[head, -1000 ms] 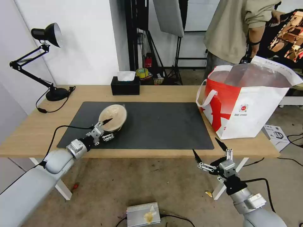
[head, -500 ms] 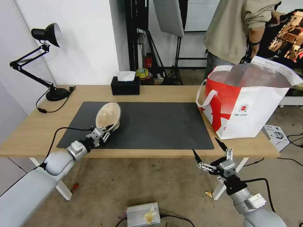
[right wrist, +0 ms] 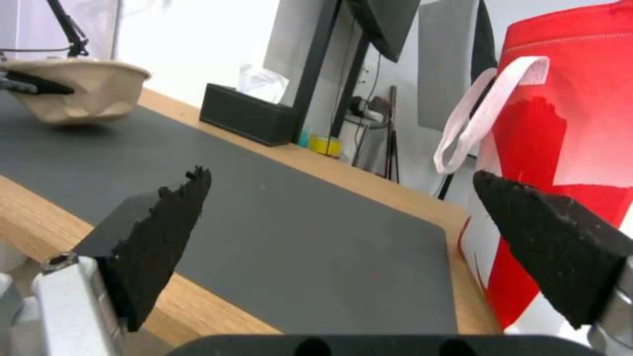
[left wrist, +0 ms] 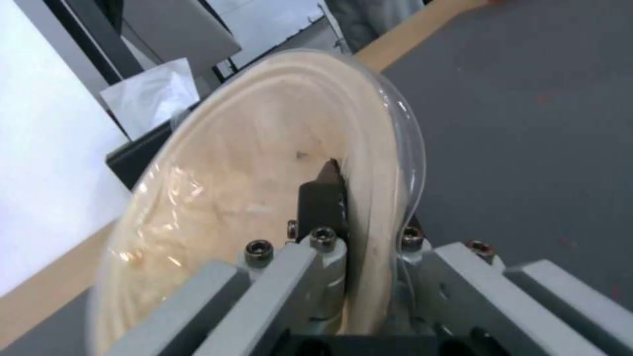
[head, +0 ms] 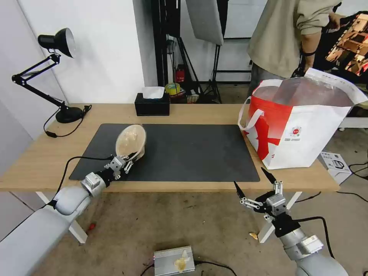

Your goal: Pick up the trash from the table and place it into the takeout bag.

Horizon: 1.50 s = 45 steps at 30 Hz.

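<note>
The beige bowl with a clear lid (head: 131, 141) is tilted over the left part of the dark grey mat (head: 184, 153), its lid facing me. My left gripper (head: 128, 160) is shut on its near rim. In the left wrist view one black finger (left wrist: 324, 195) lies on the lid of the bowl (left wrist: 250, 198); the other is behind the rim. The right wrist view shows the bowl (right wrist: 86, 94) low over the mat. My right gripper (head: 255, 184) hangs open in front of the table's front edge (head: 184, 186), nothing between its fingers (right wrist: 158, 232). The takeout bag (head: 306, 130) stands open at the table's right end.
A black tissue box (head: 152, 104) sits at the back of the table and a black desk lamp (head: 57, 76) at the back left. On the floor are a small white carton (head: 335, 165) to the right and a silver box (head: 172, 260) in front.
My left gripper has tipped the bowl up steeper and drawn it slightly left and towards me. The right arm has not moved.
</note>
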Tool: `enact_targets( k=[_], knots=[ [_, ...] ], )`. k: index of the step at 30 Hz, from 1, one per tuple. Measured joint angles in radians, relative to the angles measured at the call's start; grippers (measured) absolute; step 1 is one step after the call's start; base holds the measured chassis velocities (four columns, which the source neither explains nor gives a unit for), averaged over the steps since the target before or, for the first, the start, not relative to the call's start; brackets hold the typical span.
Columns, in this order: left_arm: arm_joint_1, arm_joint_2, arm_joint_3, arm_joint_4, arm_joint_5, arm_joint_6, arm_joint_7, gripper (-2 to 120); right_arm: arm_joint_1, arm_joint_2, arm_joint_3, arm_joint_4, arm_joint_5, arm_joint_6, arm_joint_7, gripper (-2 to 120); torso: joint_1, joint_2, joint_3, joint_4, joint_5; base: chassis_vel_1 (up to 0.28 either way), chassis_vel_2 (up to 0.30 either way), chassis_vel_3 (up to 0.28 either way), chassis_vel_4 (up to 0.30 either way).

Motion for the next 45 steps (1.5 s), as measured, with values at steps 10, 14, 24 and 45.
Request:
enact_targets(
  k=[10,14,24,45],
  knots=[
    [0.002,0.068,-0.02,-0.095,-0.055,0.008,-0.026,1,0.0,0.0,0.0,0.0,0.0,0.0,0.0,100,0.0,0.0,0.0,0.0002,0.0,0.0,0.0,0.0,0.0],
    [-0.019,0.092,-0.011,-0.13,-0.072,0.013,-0.04,1,0.0,0.0,0.0,0.0,0.0,0.0,0.0,100,0.0,0.0,0.0,0.0,-0.0001,0.0,0.0,0.0,0.0],
    [-0.077,0.148,0.024,-0.219,-0.09,0.027,-0.075,1,0.0,0.0,0.0,0.0,0.0,0.0,0.0,100,0.0,0.0,0.0,0.0,0.0001,0.0,0.0,0.0,0.0],
    [-0.668,-0.021,0.572,-0.064,-0.105,0.065,-0.16,1,0.0,0.0,0.0,0.0,0.0,0.0,0.0,100,0.0,0.0,0.0,-0.0001,0.0002,0.0,0.0,0.0,0.0]
  ],
)
